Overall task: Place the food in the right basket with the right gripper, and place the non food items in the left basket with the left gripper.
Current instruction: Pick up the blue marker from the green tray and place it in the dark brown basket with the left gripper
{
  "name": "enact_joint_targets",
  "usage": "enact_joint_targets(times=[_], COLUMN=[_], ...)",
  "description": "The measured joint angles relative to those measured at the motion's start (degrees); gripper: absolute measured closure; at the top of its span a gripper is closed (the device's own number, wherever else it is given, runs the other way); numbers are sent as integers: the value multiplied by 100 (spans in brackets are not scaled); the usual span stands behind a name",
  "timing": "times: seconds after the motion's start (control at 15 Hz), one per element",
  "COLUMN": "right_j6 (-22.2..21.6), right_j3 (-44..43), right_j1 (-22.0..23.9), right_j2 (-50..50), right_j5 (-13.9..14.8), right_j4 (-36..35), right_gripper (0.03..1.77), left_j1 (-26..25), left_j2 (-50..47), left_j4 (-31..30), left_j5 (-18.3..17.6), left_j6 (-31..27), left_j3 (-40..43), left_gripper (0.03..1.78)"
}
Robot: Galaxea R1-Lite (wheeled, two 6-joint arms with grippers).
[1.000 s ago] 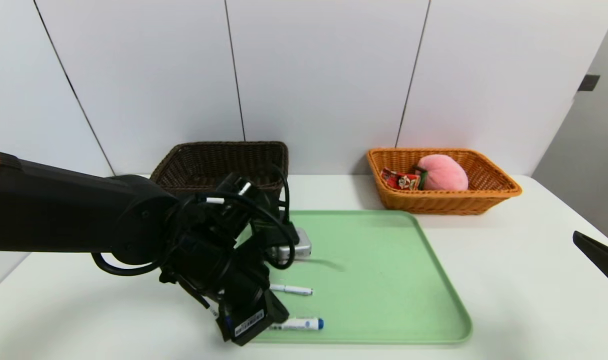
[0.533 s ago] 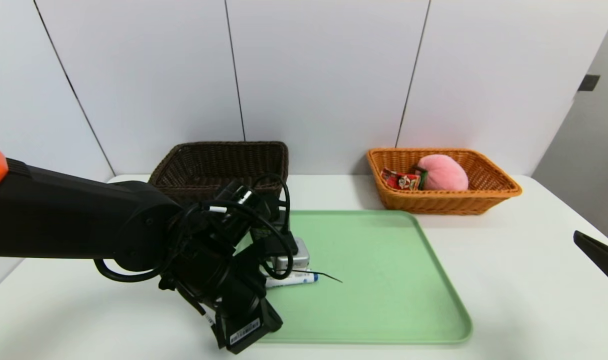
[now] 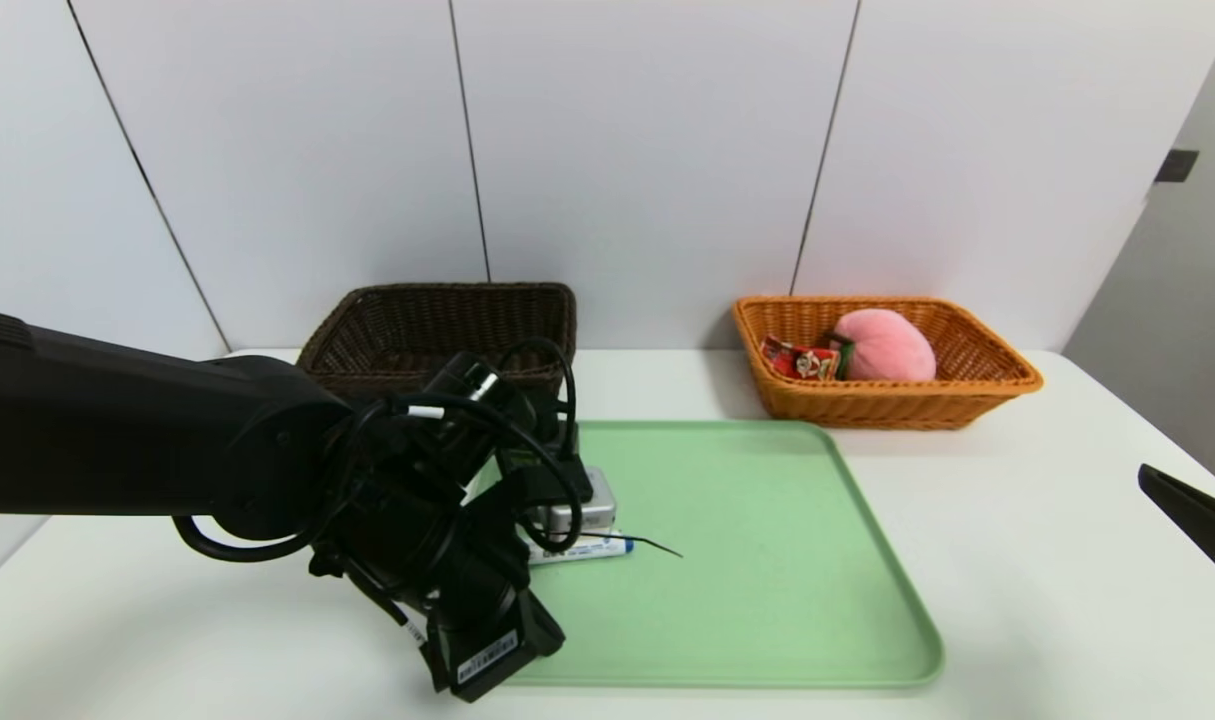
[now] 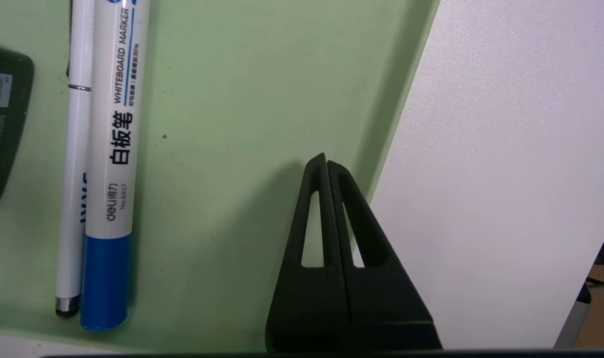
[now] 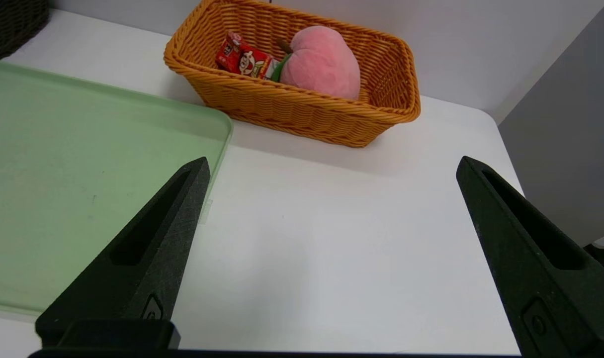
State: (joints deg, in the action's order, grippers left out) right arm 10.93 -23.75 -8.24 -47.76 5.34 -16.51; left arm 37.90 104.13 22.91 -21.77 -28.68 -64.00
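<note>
left pincer (image 4: 326, 161): fully closed, holding nothing, above green tray (image 3: 747, 560) | marker (image 4: 114, 164) beside pen (image 4: 77, 164) on tray | right pincer (image 5: 334, 159): wide open, empty

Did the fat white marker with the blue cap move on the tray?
Yes. The marker moved away from the tray's near edge, toward the baskets.

The orange basket (image 3: 867, 408) was woven wicker, ridged and faintly glossy; the brown basket (image 3: 437, 385) had the same rough weave. Soft, fuzzy plush cloth covered the peach (image 3: 885, 345). The packet (image 5: 250, 62) looked shiny and crinkled. The marker (image 4: 114, 149) was smooth, glossy plastic, the tray (image 3: 727, 560) smooth plastic, and the worktop (image 3: 1007, 600) smooth with a soft sheen.
</note>
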Motion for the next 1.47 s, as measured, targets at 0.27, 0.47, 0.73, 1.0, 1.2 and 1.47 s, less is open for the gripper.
enact_joint_targets(times=[0.27,0.47,0.73,1.0,1.2,1.47], right_j6=[2,4,6,6,4,9], right_j3=[21,66,173,151,143,149], right_j1=[0,0,0,0,0,0], right_j2=[5,30,116,154,201,251], right_j5=[-2,0,-5,-7,-7,-9], right_j4=[0,2,9,11,9,11], right_gripper=[9,9,9,9,9,9], left_j1=[-1,-1,-1,-1,-15,-133], left_j2=[-72,-143,-223,-254,-215,-129], left_j4=[7,7,2,-304,-491,-623], left_j5=[13,50,50,52,61,100], left_j6=[7,-6,24,35,40,35], left_j3=[33,113,193,223,229,234], left_gripper=[177,177,127,80,57,39])
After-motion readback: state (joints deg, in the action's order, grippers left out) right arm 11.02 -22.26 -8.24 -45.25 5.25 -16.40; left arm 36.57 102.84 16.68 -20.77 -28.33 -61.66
